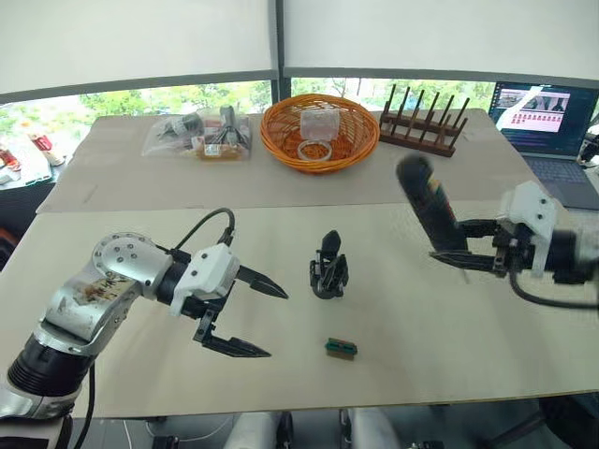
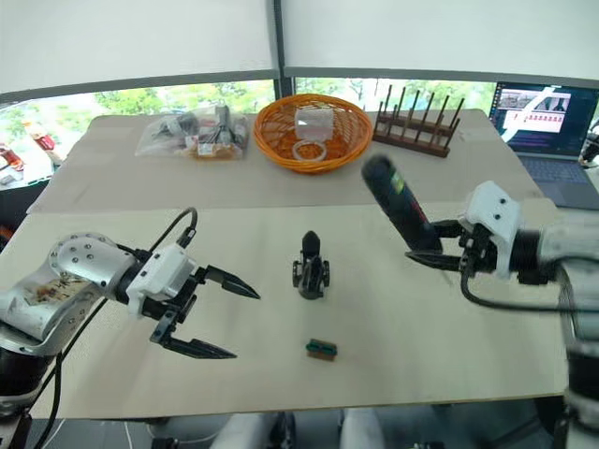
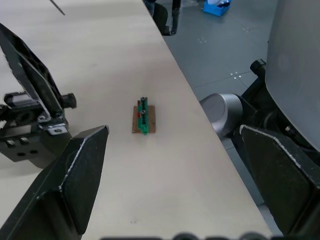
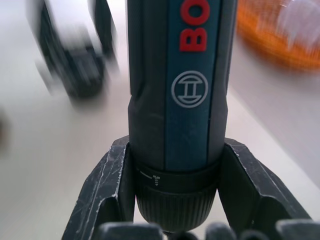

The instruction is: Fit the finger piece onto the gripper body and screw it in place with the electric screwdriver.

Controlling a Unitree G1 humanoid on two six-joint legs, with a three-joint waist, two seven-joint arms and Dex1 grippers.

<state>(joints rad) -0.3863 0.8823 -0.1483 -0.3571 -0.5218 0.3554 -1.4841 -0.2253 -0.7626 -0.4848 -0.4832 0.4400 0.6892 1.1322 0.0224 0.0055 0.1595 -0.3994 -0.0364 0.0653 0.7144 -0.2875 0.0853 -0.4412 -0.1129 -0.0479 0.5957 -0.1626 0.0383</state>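
The right gripper [image 1: 460,245] has its fingers clenched on the screwdriver [image 1: 429,206] and holds it raised above the tabletop [image 1: 421,327], probably to bring it over the gripper body [image 1: 328,268]. That body, black with a pointed finger up, stands mid-tabletop. The left gripper [image 1: 259,319] waits near it, fingers released and empty.

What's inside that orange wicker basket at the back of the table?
The orange wicker basket holds a clear plastic container and a pale ring. Anything beneath them is covered.
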